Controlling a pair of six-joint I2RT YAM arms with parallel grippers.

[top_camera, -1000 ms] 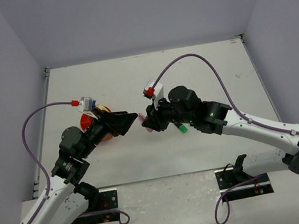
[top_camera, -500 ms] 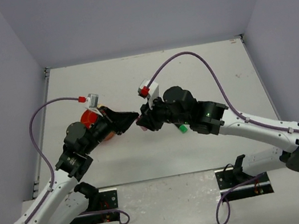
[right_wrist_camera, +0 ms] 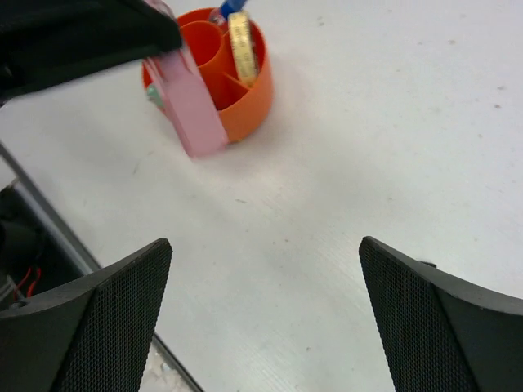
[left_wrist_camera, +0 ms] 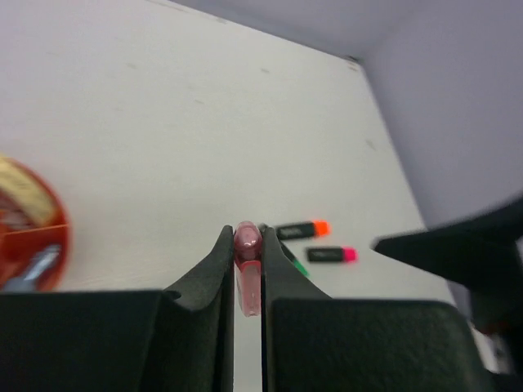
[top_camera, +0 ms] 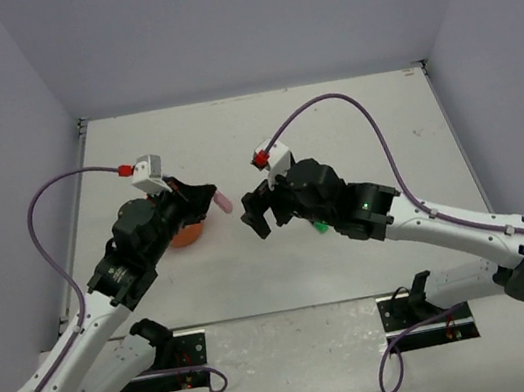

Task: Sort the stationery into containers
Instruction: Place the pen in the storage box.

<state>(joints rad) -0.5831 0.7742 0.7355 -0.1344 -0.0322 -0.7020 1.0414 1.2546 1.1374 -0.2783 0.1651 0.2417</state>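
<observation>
The top external camera looks steeply down from high above the near edge, taking in the whole table. The left wrist camera sits close behind the left gripper, looking across the table from well above it — the pink bar at its near centre, the orange tub at its left edge. The right wrist camera looks down past the spread right gripper, onto the same bar and tub, which all three views share.

The white table bears orange tub, orange-tipped highlighter, pink-tipped highlighter.
</observation>
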